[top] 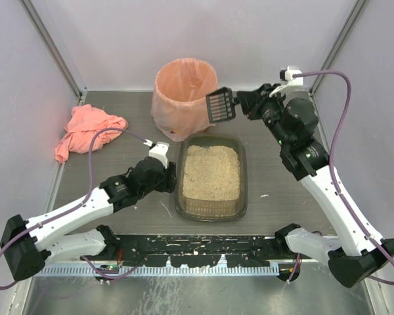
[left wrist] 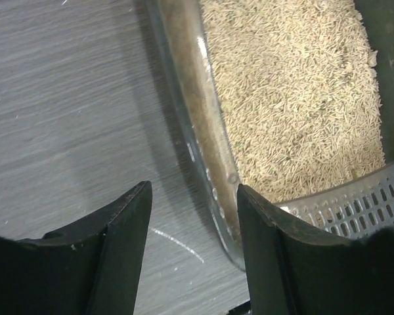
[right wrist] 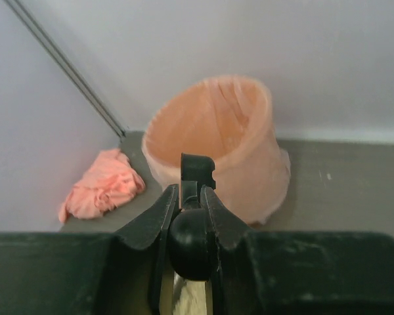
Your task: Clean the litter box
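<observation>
- Two jaws of the left hand [top: 165, 176] stand partly open and hold nothing, one on either side of the litter box [top: 245, 177] wall.
- Right hand [top: 243, 105] is clamped on a slotted scoop [top: 220, 105] (black), held beside the peach-lined bin [top: 167, 108].
- Litter box sits mid-tabletop [top: 269, 177], with granules [top: 211, 172] inside.

A robot test cell in a lab: plain pale walls [top: 197, 33] box in a grey table [top: 276, 197], with metal struts [top: 52, 46] climbing the upper corners. Two arms, left [top: 72, 216] and right [top: 328, 190], are bolted to a black rail [top: 197, 246] along the bottom edge, and staged household props sit mid-frame and upper left: a litter box [top: 211, 212], a lined bin [top: 184, 105], a pink cloth [top: 88, 131]
</observation>
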Controlling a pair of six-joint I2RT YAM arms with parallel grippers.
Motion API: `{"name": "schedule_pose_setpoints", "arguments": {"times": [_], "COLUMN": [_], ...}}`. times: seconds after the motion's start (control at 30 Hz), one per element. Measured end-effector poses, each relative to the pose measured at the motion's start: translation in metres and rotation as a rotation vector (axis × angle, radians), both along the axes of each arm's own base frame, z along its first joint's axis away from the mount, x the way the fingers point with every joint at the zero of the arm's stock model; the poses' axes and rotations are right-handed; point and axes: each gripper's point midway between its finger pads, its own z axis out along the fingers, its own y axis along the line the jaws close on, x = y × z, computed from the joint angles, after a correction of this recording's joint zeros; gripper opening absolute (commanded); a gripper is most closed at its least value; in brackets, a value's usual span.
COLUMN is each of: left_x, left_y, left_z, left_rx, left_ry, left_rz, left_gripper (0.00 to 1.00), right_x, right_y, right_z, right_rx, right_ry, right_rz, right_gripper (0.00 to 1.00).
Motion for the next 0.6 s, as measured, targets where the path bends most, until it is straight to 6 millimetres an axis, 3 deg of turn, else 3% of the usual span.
{"name": "schedule_pose_setpoints", "arguments": {"times": [0.23,0.37,0.6], "left_x": [0.018,0.029,0.036], "left_y": [-0.03,-0.036,-0.05], "left_z": [-0.004,-0.009,-0.023], "left_rx": [-0.032,-0.041,-0.038], "left_ry": [0.008,0.011,0.032], "left_rz": [-0.021,-0.012,-0.057], "left_gripper": [0.53,0.45,0.4], "right_x": [-0.01,-0.015,-0.009], "right_y": [-0.01,-0.01,0.023], "right_z": [-0.112,-0.168,-0.22], "right_rx": [-0.077,-0.12,-0.173], "right_ry": [0.313,0.461,0.598], "right_rz": [-0.069,-0.075,-0.021], "right_gripper": [0.01,0.01,0.01]}}
